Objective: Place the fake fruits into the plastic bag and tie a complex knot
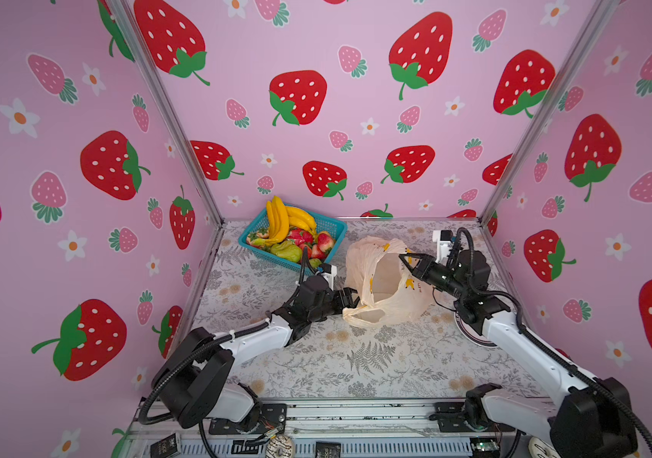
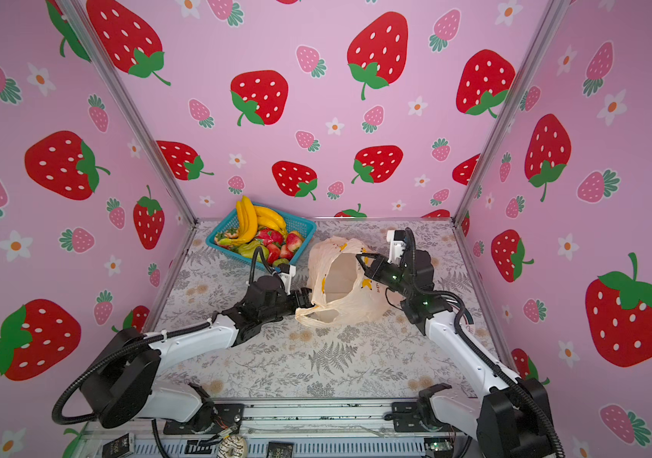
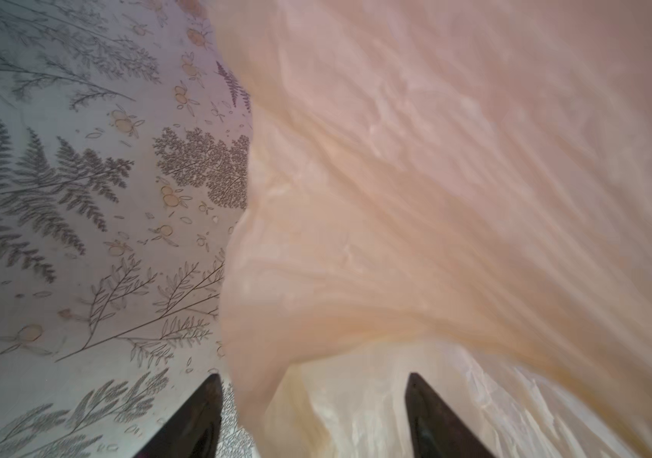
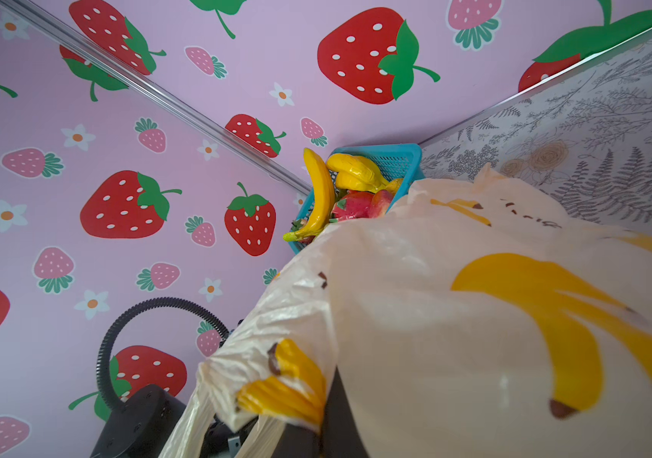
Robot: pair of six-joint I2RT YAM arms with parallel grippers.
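Here, the bag-opening step that precedes loading is shown. In both top views the plastic bag (image 1: 387, 289) is seen standing, mouth agape, on the table (image 1: 356, 357) just beside the teal basket (image 1: 338, 228), in which all the fake fruits (image 1: 292, 238) are heaped. None is seen in the bag, and no knot is tied. The far rim is held up by the right gripper (image 1: 404, 257), clenched on the film. The near handle loop is met by the left gripper (image 1: 350, 297).

Left wrist view — the left gripper's fingers (image 3: 205, 416) are shown partly spread, with a hanging fold of the bag between them but not pinched: released, nothing grasped.

Right wrist view — the bag's film is seen bunched where it is clamped, with the basket and fruits beyond it.

The next move is judged to call for the fold to be nipped and drawn away from the right gripper, so that the mouth is spread wide before a fruit is fetched.
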